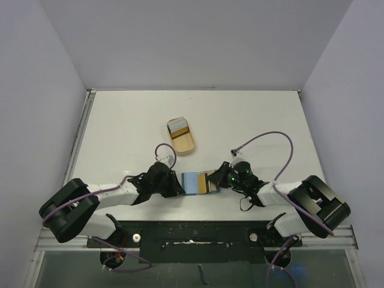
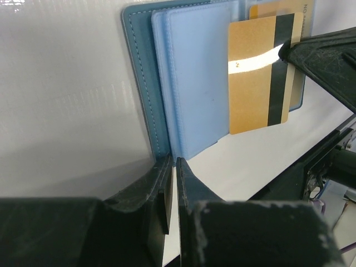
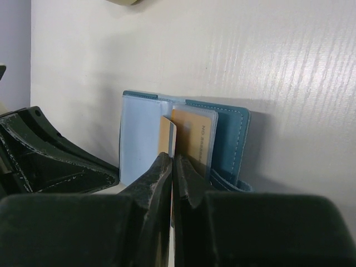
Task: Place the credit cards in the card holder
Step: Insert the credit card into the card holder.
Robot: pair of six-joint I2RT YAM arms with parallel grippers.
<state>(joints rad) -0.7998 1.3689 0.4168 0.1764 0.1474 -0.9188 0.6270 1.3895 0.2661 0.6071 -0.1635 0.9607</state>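
**Seat the card square in a pocket**

The right gripper [image 3: 171, 161] pinches a tan-orange card [image 2: 258, 78] over the open card holder [image 1: 193, 182]. The left gripper [image 2: 171, 167] is clamped on the holder's flap edge. Pin that flap flat, line the card up with a pocket mouth, and push level. The holder, teal outside and pale blue inside, lies midway along the tabletop's near edge. More credit cards [image 1: 178, 125] sit in the tan tray [image 1: 186, 144].

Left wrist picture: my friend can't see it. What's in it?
An open blue card holder lies on a white table, its near edge pinched by the left gripper. The right gripper holds a gold card with a black stripe over it.
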